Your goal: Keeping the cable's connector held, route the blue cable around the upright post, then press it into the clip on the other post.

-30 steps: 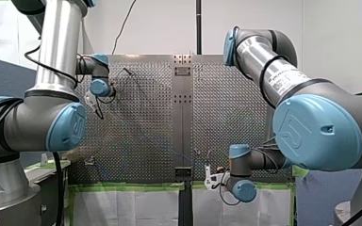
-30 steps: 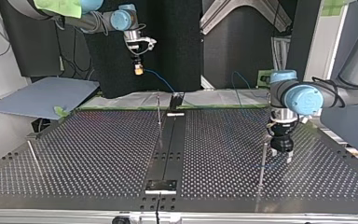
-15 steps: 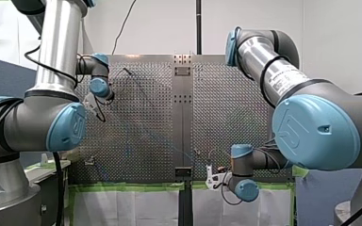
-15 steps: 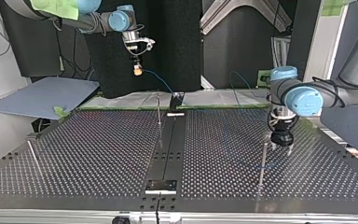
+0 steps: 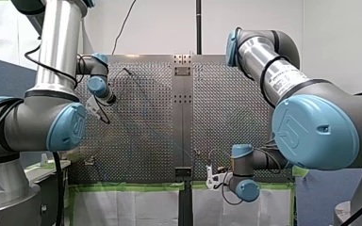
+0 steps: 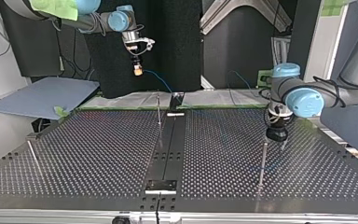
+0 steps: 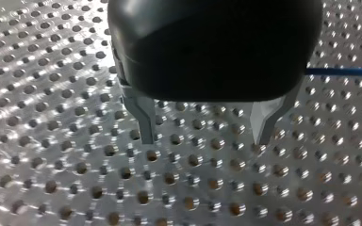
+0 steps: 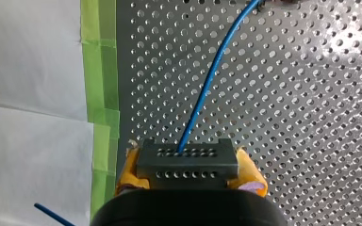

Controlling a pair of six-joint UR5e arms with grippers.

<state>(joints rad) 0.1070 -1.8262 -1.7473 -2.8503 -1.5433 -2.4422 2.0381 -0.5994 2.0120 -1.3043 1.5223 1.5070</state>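
gripping the connector (image 8: 184, 157) between yellow pads: my right gripper (image 8: 188, 172).
the blue cable (image 8: 206, 92) runs from it over the perforated table (image 8: 311, 117); my left gripper (image 7: 202, 139), fingers (image 7: 146, 117) wide, hovers beside an upright post (image 6: 262, 163).

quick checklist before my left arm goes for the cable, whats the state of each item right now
1. Grip on the connector: ok, my right gripper is shut on it, with a yellow pad on each side.
2. Run of the blue cable out of the connector: ok, a smooth curve over the table.
3. Readiness of my left gripper: ok, open with nothing between its fingers.
4. Left grip on the cable: not ok, the cable passes beside the gripper, not between its fingers.
5. Cable round the upright post: cannot tell, it is too faint in the top view.
6. Gap between my left gripper and that post: cannot tell.
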